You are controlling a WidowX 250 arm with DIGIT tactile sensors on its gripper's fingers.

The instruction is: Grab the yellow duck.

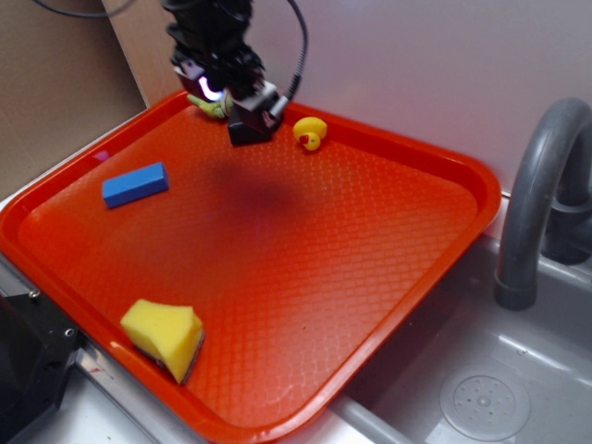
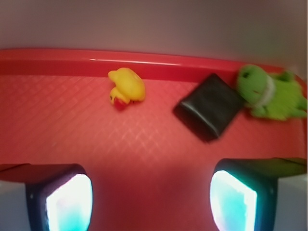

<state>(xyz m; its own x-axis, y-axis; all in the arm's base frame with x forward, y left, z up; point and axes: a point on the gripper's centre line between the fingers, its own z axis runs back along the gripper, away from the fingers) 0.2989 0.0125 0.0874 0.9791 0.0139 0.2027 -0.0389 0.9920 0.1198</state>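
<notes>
On the red tray (image 1: 444,240), jaws apart, our gripper (image 2: 151,195) should shift toward the yellow duck (image 2: 127,85), clearing the black block (image 2: 210,107).

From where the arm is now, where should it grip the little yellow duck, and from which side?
Grip the yellow duck across its rounded body, coming straight down from above. It lies close to the tray's far rim, with the black block beside it. The gripper is open.

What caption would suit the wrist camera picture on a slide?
Open gripper above the red tray, facing the yellow duck, black block and green frog.
</notes>
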